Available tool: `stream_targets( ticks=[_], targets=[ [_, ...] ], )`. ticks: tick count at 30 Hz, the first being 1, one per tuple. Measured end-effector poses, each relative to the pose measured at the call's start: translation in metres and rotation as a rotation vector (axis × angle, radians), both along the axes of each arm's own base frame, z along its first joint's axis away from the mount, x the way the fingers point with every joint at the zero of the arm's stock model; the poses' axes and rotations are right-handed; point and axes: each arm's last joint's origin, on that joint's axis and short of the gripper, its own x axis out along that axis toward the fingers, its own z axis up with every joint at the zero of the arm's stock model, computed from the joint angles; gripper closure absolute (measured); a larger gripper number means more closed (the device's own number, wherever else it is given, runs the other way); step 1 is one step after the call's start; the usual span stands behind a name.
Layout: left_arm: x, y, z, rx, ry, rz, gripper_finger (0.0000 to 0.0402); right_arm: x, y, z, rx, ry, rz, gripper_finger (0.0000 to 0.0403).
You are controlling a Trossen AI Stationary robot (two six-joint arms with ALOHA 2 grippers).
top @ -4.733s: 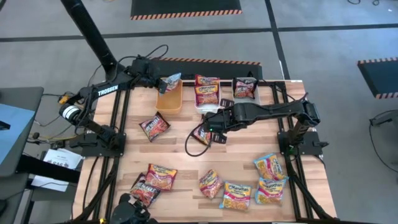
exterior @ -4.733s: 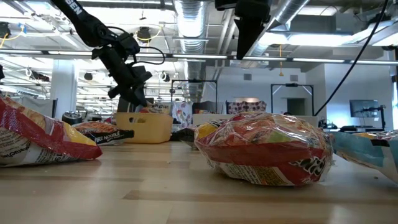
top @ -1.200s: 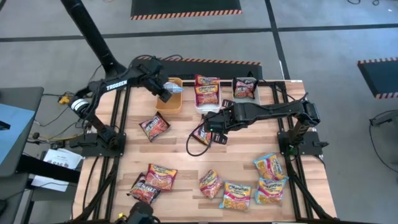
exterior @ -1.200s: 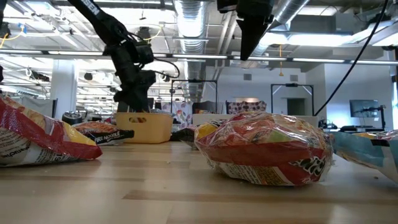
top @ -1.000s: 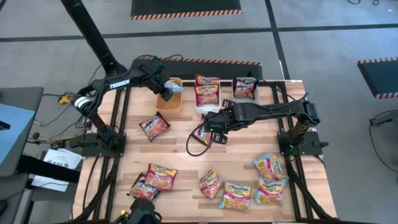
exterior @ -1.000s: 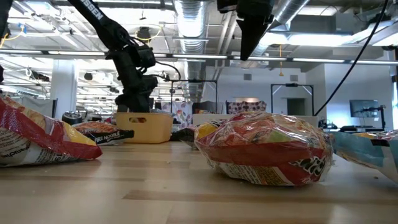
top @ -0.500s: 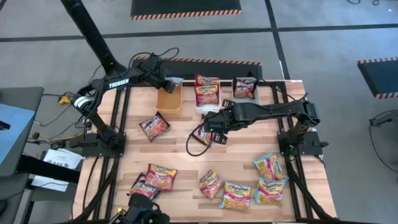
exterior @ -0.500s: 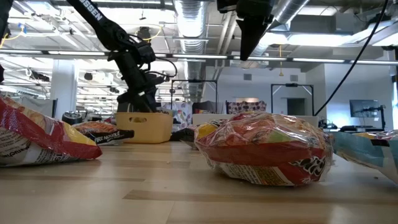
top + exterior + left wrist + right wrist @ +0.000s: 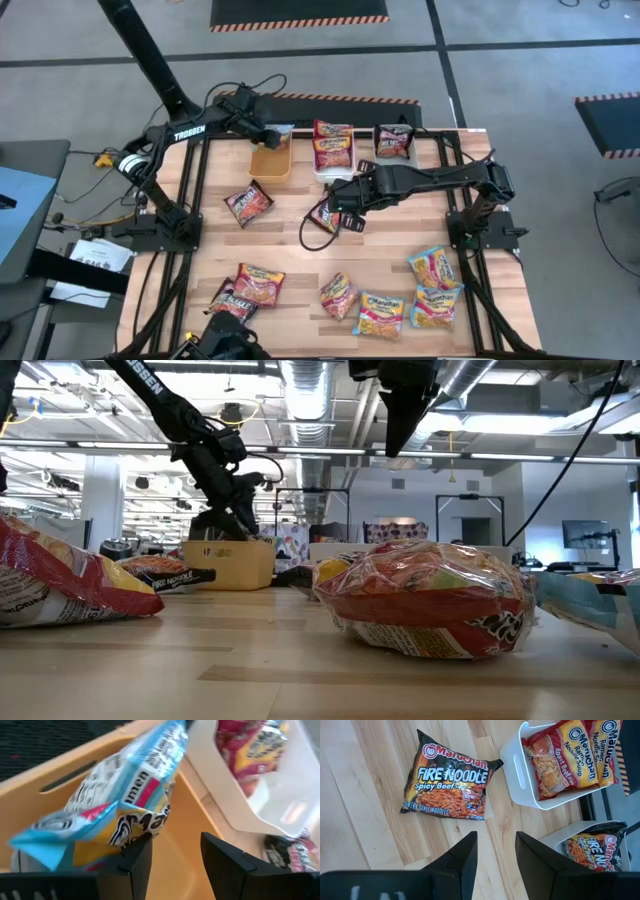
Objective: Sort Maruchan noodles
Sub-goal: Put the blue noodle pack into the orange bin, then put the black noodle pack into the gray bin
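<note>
A yellow-and-blue noodle packet [image 9: 115, 805] leans in the far end of the orange bin [image 9: 271, 162], its upper end on the bin's far wall. My left gripper [image 9: 175, 845] hovers open over that end [image 9: 265, 133], the packet just past one fingertip. My right gripper [image 9: 495, 840] hangs open above mid-table [image 9: 343, 203], over a dark Fire Noodle packet [image 9: 451, 777] lying flat on the wood. Red-orange packets [image 9: 333, 145] fill the white bin, and a dark packet [image 9: 394, 142] lies in the grey bin. My left gripper comes slanting down into the orange bin. The packet's lower edge [image 9: 148, 836] lies right at the tip of one finger [image 9: 137, 862], and nothing sits in the gap between the fingers. Whether that finger touches the packet, I cannot tell.
A dark packet [image 9: 248, 203] lies left of centre. Several more packets lie along the near edge, red ones [image 9: 258, 283] at the left and yellow-and-blue ones [image 9: 432, 268] at the right. The three bins stand side by side along the far edge.
My left gripper has shifted a little toward the table's near right and rolled and tipped at the wrist. The yellow-and-blue packet is still at the bin's far end. My right arm has kept still.
</note>
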Motion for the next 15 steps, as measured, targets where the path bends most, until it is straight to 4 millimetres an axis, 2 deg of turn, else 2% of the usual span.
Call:
stream_targets(
  ticks=[4,15],
  targets=[
    [-0.001,-0.001,0.003,0.004,-0.007,-0.003,0.0247,0.0,0.0,0.0,0.0,0.0,0.0,0.0246],
    [-0.01,-0.013,0.029,0.059,-0.028,-0.016,0.0247,0.0,0.0,0.0,0.0,0.001,0.001,0.0246]
  ],
)
